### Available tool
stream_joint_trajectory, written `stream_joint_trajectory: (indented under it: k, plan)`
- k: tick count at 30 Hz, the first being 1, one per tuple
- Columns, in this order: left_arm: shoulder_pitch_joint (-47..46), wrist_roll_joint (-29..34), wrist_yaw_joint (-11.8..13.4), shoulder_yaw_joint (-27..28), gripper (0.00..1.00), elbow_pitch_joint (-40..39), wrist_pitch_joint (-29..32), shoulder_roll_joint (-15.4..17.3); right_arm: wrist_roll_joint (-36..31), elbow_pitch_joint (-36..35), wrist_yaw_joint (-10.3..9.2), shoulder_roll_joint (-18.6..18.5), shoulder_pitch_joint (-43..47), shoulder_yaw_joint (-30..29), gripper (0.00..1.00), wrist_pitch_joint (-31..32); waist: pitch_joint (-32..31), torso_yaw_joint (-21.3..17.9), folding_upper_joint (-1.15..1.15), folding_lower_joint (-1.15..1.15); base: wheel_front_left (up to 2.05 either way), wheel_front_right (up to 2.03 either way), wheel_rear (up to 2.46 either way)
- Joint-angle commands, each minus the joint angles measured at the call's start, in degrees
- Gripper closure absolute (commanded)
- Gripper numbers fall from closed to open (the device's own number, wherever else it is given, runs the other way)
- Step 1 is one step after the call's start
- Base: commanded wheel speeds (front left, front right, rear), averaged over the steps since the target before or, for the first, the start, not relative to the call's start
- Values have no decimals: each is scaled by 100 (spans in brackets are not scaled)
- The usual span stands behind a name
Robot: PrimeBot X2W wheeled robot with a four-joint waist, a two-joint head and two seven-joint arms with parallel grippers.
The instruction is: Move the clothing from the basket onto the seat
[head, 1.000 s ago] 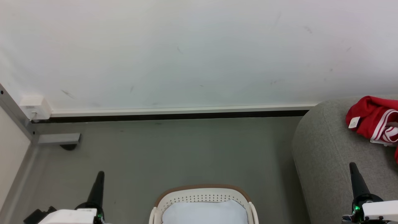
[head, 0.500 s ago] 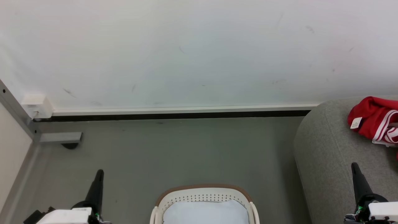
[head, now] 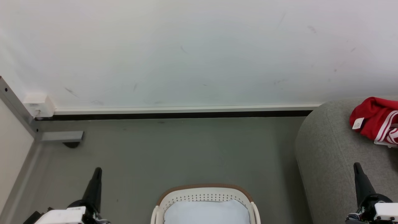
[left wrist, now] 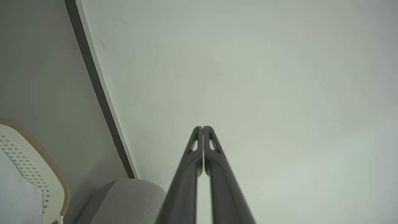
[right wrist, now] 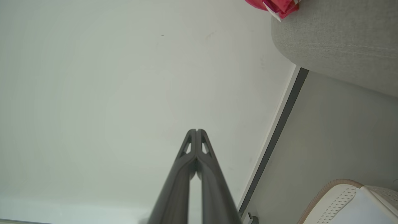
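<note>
Clothing [head: 373,119]: red, white-striped, small white label; lies bunched on top of seat [head: 329,155], far right, well apart from basket [head: 205,194].
Basket: stands on grey floor [head: 186,149] beside seat, between both claws; pale surface inside.
Left claw [head: 97,170]: clenched, grasps nothing, points toward white wall [head: 199,53].
Right claw [head: 356,165]: clenched, grasps nothing, hangs over seat.

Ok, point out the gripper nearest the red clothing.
The right gripper, shut, at the head view's lower right against the grey seat, just below the clothing. The left gripper sits across the basket, against the floor.
</note>
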Motion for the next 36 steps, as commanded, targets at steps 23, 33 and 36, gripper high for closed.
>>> stream_joint_trajectory:
  k: [23, 33, 36]
  plan:
    - [-58, -191, -43, 29, 100, -29, 61, 42, 152, -46, -12, 27, 87, -63, 100, 64, 2, 10, 0, 0, 0, 0, 0]
    - [-58, -191, -43, 29, 100, -30, 61, 42, 150, -45, -12, 28, 86, -65, 100, 65, 2, 10, 0, 0, 0, 0, 0]
    - [-58, -192, -43, 29, 100, -30, 61, 42, 149, -45, -12, 28, 86, -65, 100, 66, 2, 10, 0, 0, 0, 0, 0]
